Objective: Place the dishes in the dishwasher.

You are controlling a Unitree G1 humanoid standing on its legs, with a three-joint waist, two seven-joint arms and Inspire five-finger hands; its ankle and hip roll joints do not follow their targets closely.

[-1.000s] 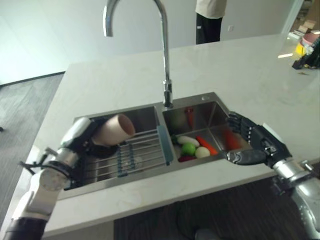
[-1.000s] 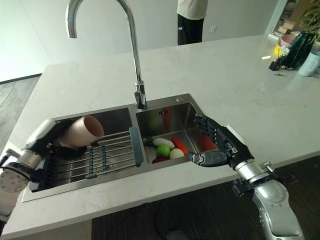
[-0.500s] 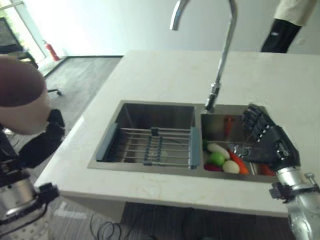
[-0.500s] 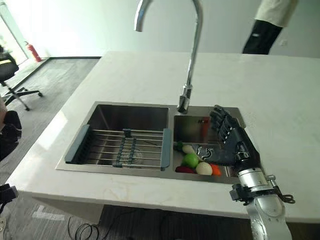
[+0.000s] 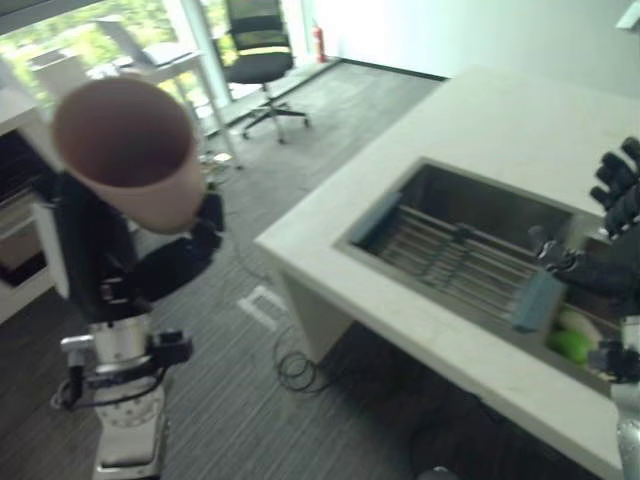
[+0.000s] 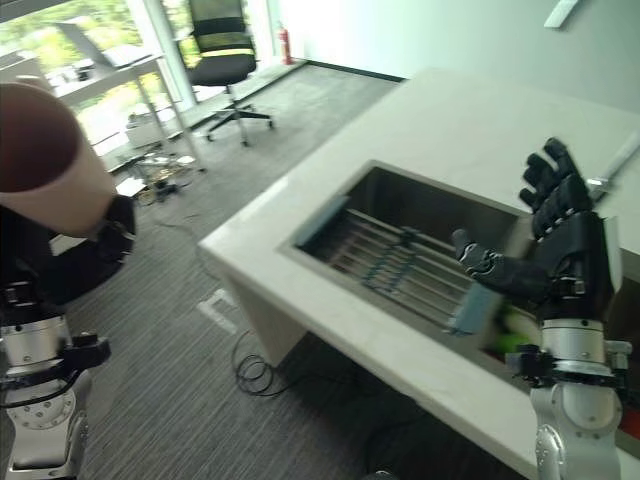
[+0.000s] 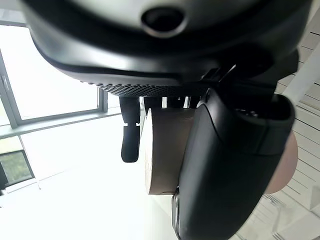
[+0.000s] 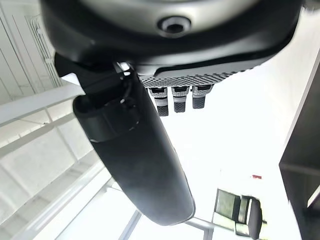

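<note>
Cup (image 5: 135, 150), a smooth beige-pink tumbler with a round open mouth and darker brown inside, held up in the air by the left hand (image 5: 165, 262), well away from the counter and above the grey ribbed carpet floor (image 5: 250, 400). In the left wrist view the dark thumb and fingers curl round the cup's side. The right hand (image 6: 565, 250) is raised upright over the double stainless-steel sink (image 5: 450, 215), fingers straight and spread, thumb out to the side, holding nothing. A slatted metal drying rack (image 5: 455, 262) with grey-blue end pieces spans the sink's near basin. A round green fruit (image 5: 570, 344) lies in the other basin. The sink is set in a pale, smooth stone countertop (image 5: 500, 110). A black office chair (image 5: 255, 55) stands far back by the windows.
</note>
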